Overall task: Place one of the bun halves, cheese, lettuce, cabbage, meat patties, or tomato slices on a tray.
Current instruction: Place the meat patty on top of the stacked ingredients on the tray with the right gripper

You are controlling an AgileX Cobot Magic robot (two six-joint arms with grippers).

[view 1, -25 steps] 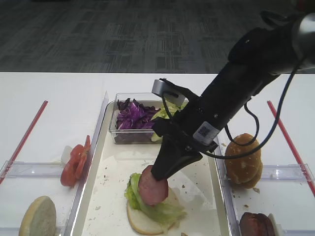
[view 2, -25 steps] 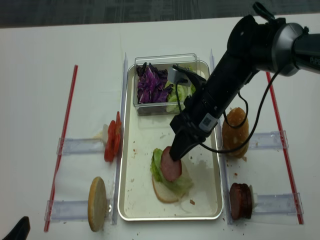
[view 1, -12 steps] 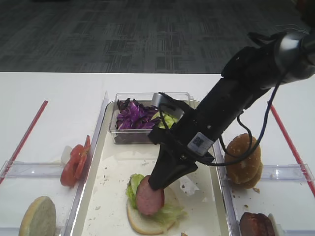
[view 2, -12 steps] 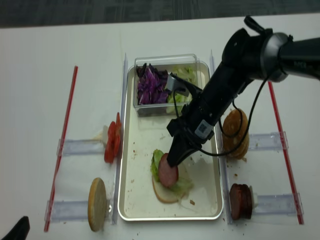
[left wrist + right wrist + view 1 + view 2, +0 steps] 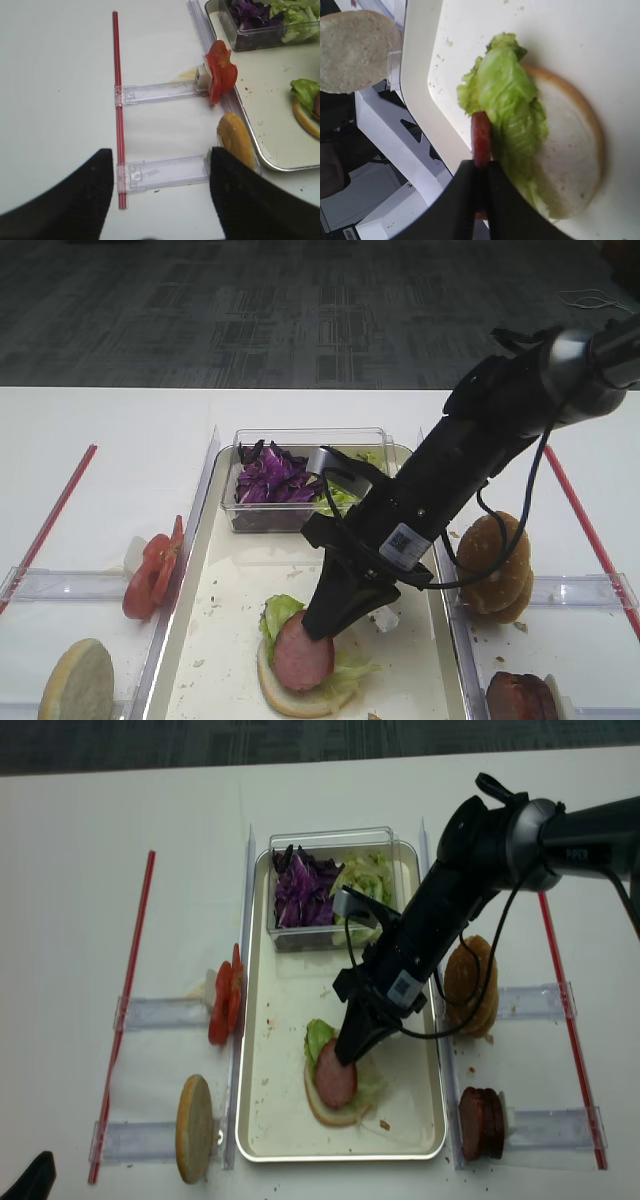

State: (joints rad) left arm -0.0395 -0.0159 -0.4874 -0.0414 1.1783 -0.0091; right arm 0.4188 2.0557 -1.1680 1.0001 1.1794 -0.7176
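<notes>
- The meat patty (image 5: 302, 661), pinched on edge in the right gripper (image 5: 322, 625), has been lowered onto the lettuce (image 5: 276, 613) and bun base (image 5: 322, 1106) in the tray (image 5: 262, 1020).
- Contact seems made; release remains.

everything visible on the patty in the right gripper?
The patty is a round, flat, reddish-pink disc with a darker rim, looking like sliced meat. The right gripper is shut on its upper edge; the wrist view shows it edge-on between the fingers. It is tilted, its lower part against the lettuce on the bun half in the tray. Whether it bears weight there is unclear.
</notes>
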